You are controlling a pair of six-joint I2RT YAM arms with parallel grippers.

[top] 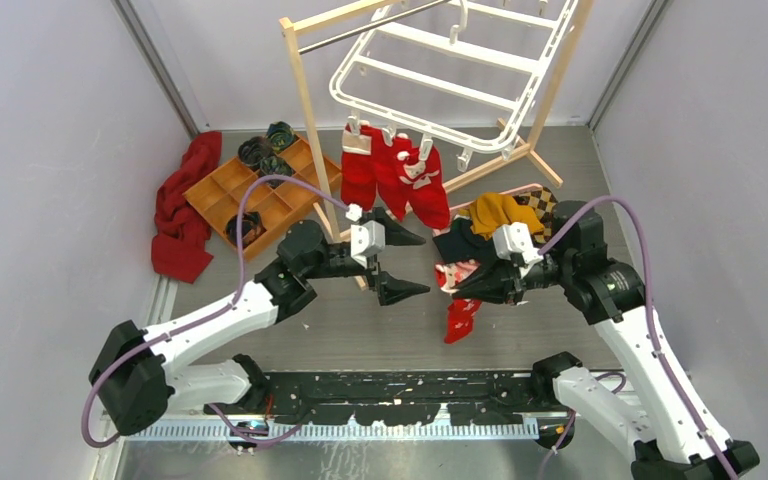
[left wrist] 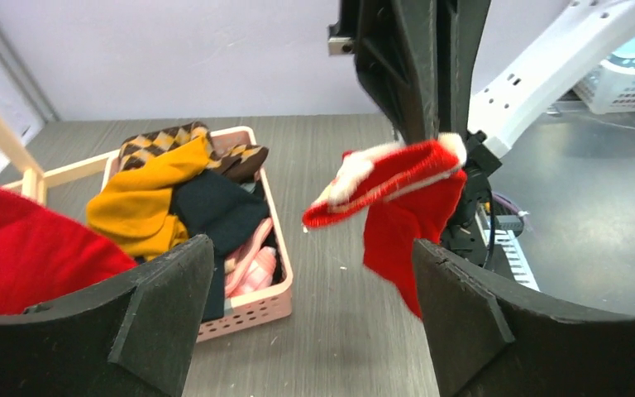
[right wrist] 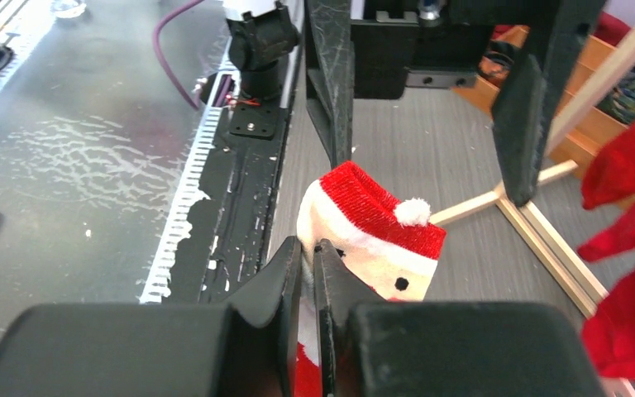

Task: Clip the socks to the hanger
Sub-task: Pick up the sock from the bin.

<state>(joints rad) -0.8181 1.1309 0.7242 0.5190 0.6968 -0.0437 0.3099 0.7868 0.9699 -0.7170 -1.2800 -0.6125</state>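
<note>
Hanging from the right arm's fingers (right wrist: pixel 277 285), which are clamped on its white edge, a small bright red sock (right wrist: pixel 372 217) shows a Santa face with a pompom hat, above the grey surface (top: pixel 360 330) between both arms. The left arm's fingers (left wrist: pixel 165 310) stand wide apart and hold nothing.

Premises: a robotics lab test cell. Plain pale walls (top: pixel 50 150) close in a grey wood-grain tabletop (top: pixel 360 330) on three sides. A left arm (top: pixel 210 325) and a right arm (top: pixel 640 350) are bolted to a black rail (top: pixel 400 395) at the near edge. A purple cable (top: pixel 250 195) runs exposed along each arm. A bare metal sheet (right wrist: pixel 74 149) lies beside the rail. Laundry items stand as staged props: a wooden rack (top: pixel 305 100), a white hanger (top: pixel 440 40) hung on it, a pink basket (left wrist: pixel 252 310) of garments and a compartmented tray (top: pixel 222 188).
</note>
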